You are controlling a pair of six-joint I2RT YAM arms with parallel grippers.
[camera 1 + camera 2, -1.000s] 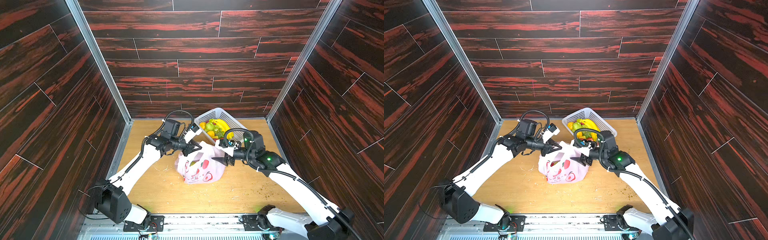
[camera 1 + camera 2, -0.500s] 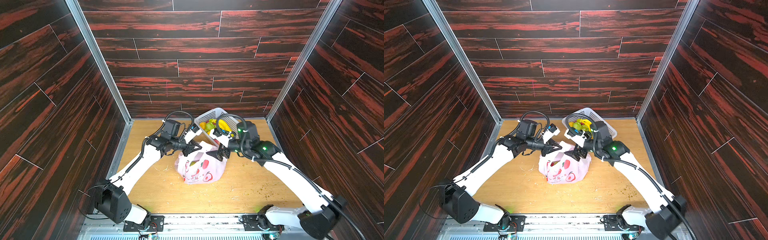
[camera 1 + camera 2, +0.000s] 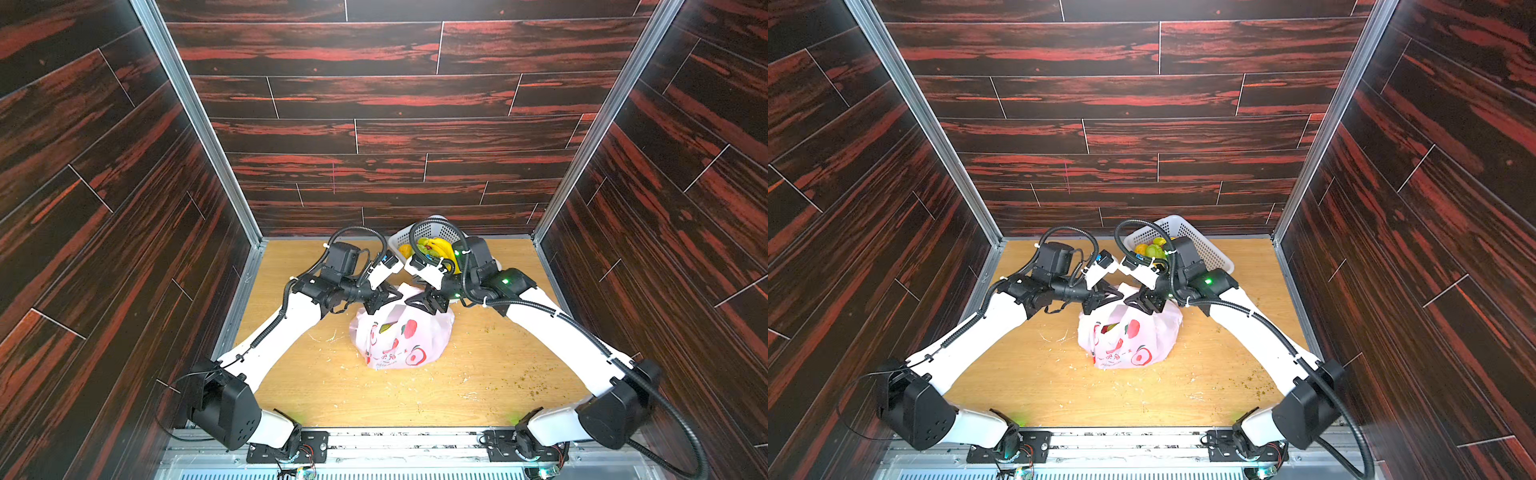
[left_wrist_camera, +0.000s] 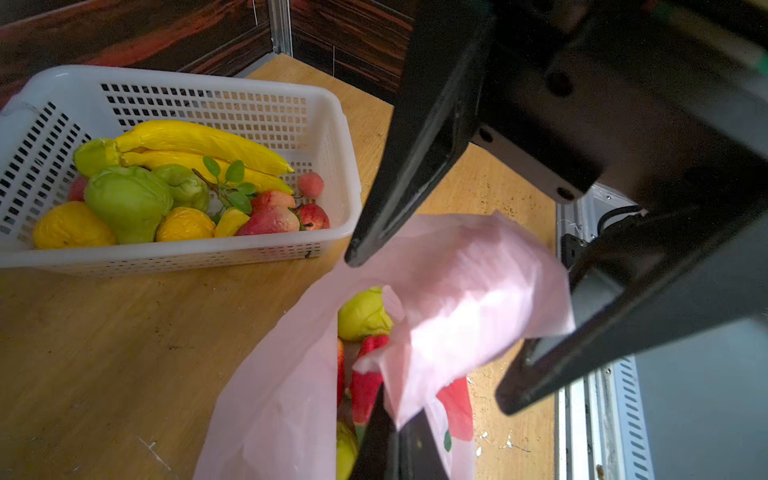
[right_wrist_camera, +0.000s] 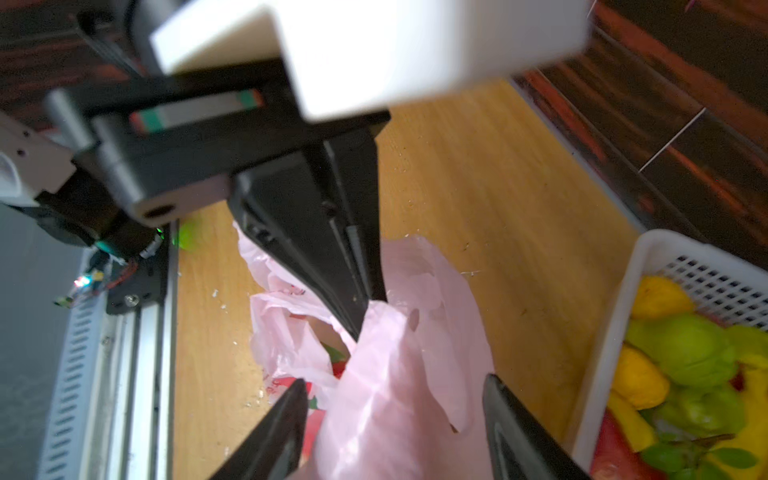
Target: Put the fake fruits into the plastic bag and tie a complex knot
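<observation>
The plastic bag [image 3: 401, 336] stands on the worktop [image 3: 332, 395] just in front of the white basket [image 4: 249, 104], close to it but not touching. It sits upright as a squat mound with its mouth facing up, and some fake fruits [image 4: 363, 313] show through the opening. The rest of the fruit [image 4: 129, 199] lies in the basket.

The straps rise from the top of the bag and lean toward the basket. Their long axis runs from the mouth up to the two arms meeting above it. To my eye they are held up like that so the load hangs below and the handles come free for tying.

The left end effector [image 5: 360, 320] is pinched fully shut on the film of one strap [image 5: 386, 336], lifting it clear of the bag's body. The right end effector [image 4: 428, 334] comes in from the basket side. Its jaws stand well apart on either side of the same strap [image 4: 478, 291] and have no grip on it. That looks like the set-up for taking that handle too. No knot is formed yet.
</observation>
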